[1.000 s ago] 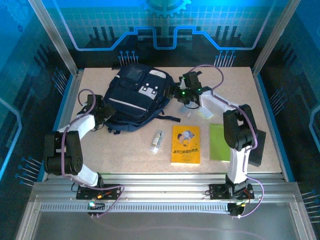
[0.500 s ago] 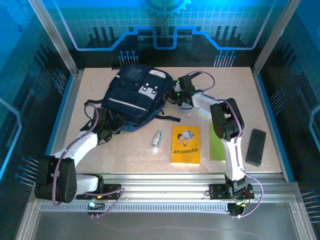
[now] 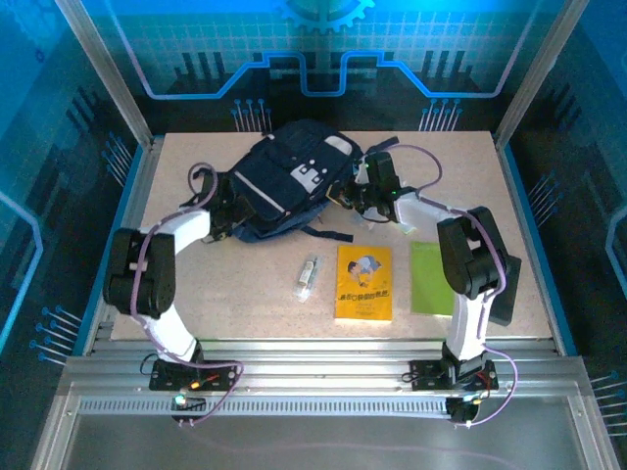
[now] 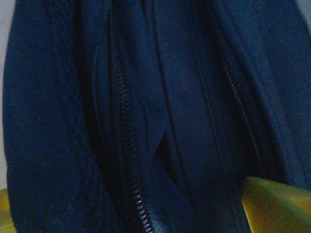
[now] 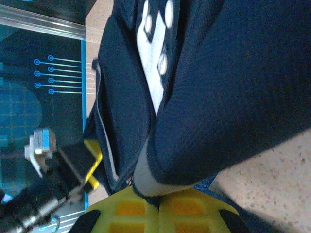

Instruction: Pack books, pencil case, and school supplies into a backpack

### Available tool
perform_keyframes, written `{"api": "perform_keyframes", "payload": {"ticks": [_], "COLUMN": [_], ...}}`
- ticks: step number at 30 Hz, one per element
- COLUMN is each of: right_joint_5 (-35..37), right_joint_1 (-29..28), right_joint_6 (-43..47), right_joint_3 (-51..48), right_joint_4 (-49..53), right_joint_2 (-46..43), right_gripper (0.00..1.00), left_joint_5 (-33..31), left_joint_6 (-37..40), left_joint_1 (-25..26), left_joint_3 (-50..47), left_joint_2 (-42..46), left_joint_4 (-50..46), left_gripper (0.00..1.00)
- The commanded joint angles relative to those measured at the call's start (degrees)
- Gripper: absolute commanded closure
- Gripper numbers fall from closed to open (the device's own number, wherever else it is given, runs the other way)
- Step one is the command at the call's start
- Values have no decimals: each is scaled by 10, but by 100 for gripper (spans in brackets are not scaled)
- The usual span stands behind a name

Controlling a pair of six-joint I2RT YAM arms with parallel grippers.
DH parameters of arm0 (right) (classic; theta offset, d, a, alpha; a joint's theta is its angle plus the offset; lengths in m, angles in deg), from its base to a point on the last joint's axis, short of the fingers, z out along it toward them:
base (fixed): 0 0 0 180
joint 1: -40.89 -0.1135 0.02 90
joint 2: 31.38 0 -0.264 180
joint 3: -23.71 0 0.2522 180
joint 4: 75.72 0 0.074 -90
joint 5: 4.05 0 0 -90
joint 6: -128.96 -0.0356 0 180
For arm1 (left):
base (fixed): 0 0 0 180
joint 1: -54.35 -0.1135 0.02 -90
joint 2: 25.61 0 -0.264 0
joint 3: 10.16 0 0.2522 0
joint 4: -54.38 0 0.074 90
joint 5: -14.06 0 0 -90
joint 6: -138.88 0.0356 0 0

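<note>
- Top external view, risk one: the backpack (image 3: pixel 284 181) sits on the far half of the surface (image 3: pixel 196 294). The right claw (image 3: pixel 351 193) has only a thin fold of it, which a hard pull could slip free.
- Risk two: dragging the bag nearward could shove the clear tube (image 3: pixel 308 277) or the yellow book (image 3: pixel 363 284), both near its straps.
- Risk three: whether the zip is open cannot be told; packing would jam against a closed one.
- Right claw: yellow pads (image 5: pixel 126 213) together, clamped on a navy fabric edge of the backpack.
- Left claw (image 3: pixel 231 208): spread wide against the bag's left side beside a zip line. One fingertip (image 4: pixel 277 204) touches the fabric; nothing visibly gripped.
</note>
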Motion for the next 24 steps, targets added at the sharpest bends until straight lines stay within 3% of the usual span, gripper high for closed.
{"api": "perform_keyframes", "payload": {"ticks": [1, 4, 12, 19, 24], "right_joint_5": [-39, -11, 110, 128, 109], "right_joint_1": [-22, -35, -51, -59, -72], "right_joint_6": [-74, -140, -235, -294, -301], "right_joint_3": [-13, -23, 8, 33, 61], "right_joint_4": [-48, -78, -47, -64, -80], "right_joint_2": [-23, -27, -58, -44, -32], "right_gripper": [100, 100, 100, 100, 100], "left_joint_5": [-26, -20, 28, 63, 44], "left_joint_6": [66, 86, 130, 74, 43], "left_joint_1": [-1, 0, 22, 107, 188], "left_joint_3": [77, 74, -9, -72, -116], "left_joint_2": [-32, -9, 204, 332, 331], "left_joint_4": [-7, -21, -94, -100, -32], "left_gripper": [12, 13, 13, 13, 13]}}
